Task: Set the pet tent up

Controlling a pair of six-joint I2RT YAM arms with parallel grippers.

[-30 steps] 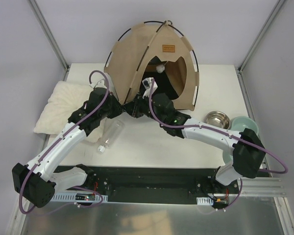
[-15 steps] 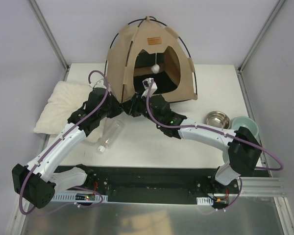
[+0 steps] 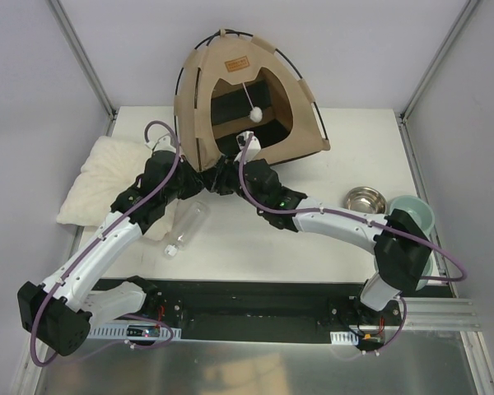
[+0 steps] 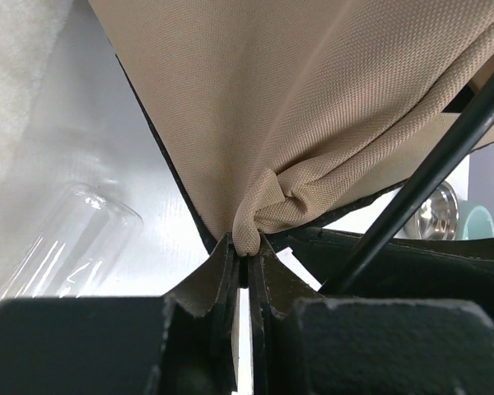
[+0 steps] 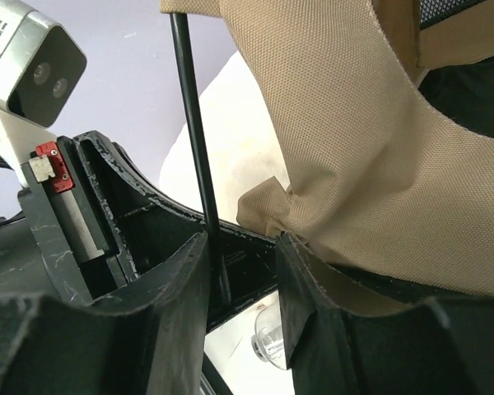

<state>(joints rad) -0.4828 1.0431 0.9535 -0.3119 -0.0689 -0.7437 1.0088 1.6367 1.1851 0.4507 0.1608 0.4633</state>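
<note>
Midway through bracing the tent, seen tilted at upper centre of the top view. Pinching a bunched tan corner with left gripper, jaws fully closed. Straddling the pole with right gripper, jaws part-open, not clamping. Next, likely: close on pole, seat its tip at that corner, settle base flat.

Tan woven pet tent, black lining, black poles, brown label, white pompom; cream pillow at nine o'clock, mint-green bowl at four.
</note>
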